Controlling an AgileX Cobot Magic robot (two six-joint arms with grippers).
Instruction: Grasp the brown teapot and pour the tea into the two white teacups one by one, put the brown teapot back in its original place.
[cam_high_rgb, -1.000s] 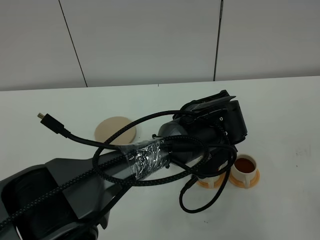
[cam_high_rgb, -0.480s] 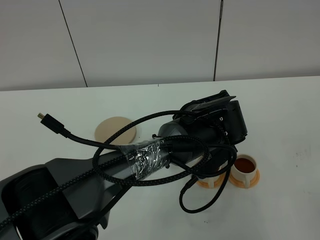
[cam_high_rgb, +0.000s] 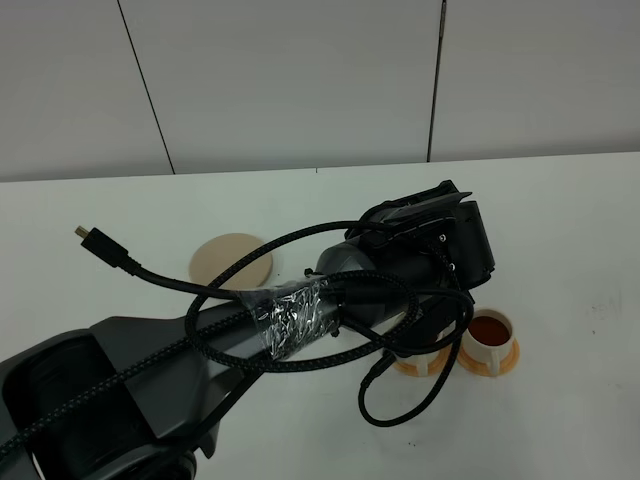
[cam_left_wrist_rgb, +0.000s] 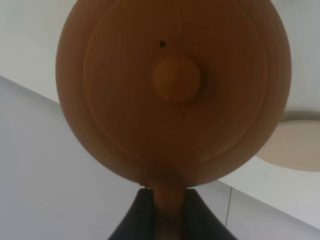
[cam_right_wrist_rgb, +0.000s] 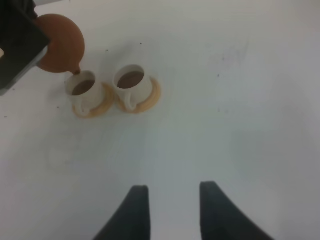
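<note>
While the high view hides it, the right wrist view shows the left hand (cam_left_wrist_rgb: 169, 210) holding the brown teapot (cam_right_wrist_rgb: 61, 43) tilted.

No readable text

No lettering, label, brand or number could be read on anything in any of the three views.

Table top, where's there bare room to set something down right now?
Bare table lies right of the two white teacups and in front of them, toward the open right gripper. The round coaster is also free. It is crowded where the brown teapot pours over the cups.
</note>
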